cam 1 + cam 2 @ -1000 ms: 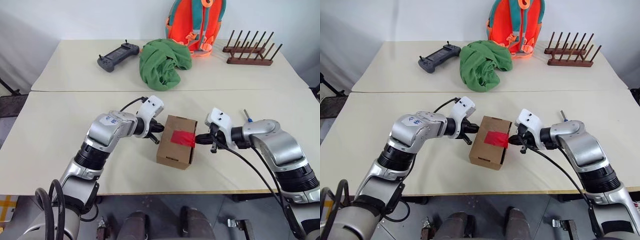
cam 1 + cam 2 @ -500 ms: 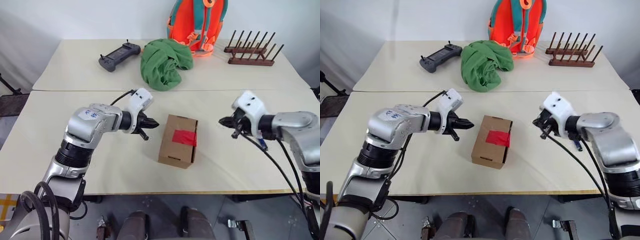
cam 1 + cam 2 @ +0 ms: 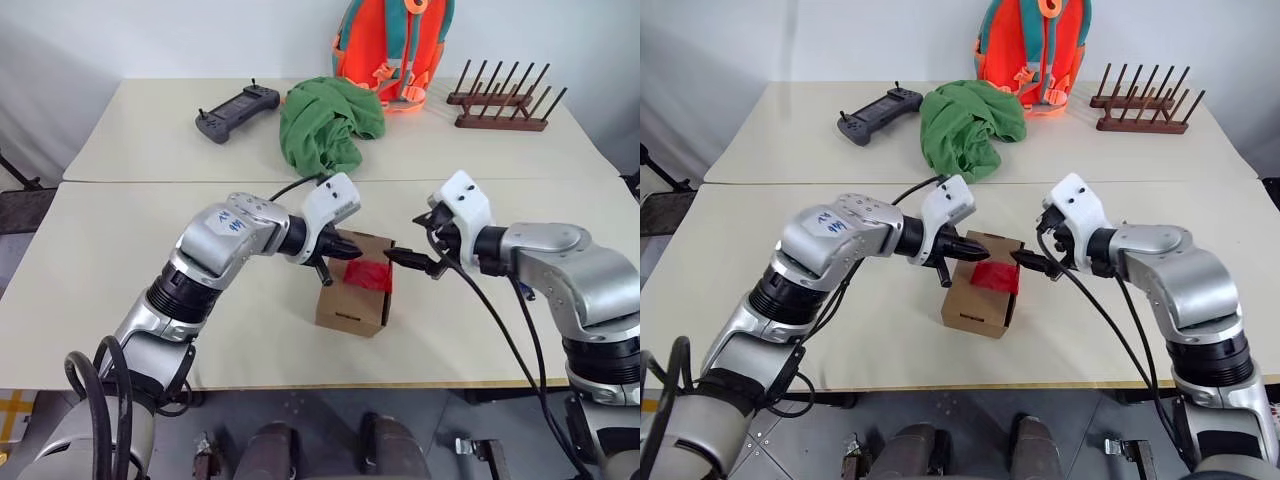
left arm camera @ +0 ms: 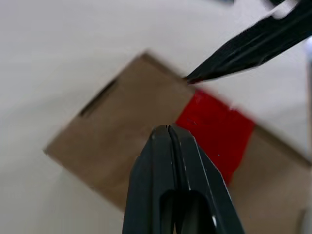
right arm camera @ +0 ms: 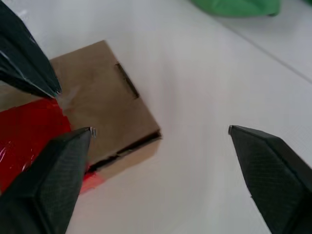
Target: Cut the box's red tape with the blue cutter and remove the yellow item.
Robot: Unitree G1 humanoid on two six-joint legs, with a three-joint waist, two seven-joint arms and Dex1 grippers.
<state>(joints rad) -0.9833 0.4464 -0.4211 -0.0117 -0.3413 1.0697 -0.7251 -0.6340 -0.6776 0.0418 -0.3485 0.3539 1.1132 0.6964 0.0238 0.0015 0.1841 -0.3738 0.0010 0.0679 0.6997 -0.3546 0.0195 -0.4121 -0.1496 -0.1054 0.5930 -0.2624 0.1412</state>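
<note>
The brown box [image 3: 350, 300] lies on the near table with the red tape [image 3: 368, 274] across its top. My left gripper [image 3: 351, 248] is shut and empty; its tip hovers just above the box's top, beside the tape [image 4: 217, 129]. From the other side my right gripper [image 5: 161, 130] stands wide open, with one finger [image 3: 408, 262] reaching over the taped end of the box [image 5: 97, 92]. The two tips come close together above the tape. My right forearm hides the blue cutter. The yellow item is hidden.
On the far table lie a green cloth [image 3: 328, 125], a dark handheld controller [image 3: 235, 110], an orange backpack [image 3: 392, 45] and a wooden peg rack [image 3: 500, 100]. A seam [image 3: 150, 181] runs between the two tables.
Both arms drew away from the box's sides, then came back higher, over its top. The right gripper went from shut to wide open. The left stayed shut.
</note>
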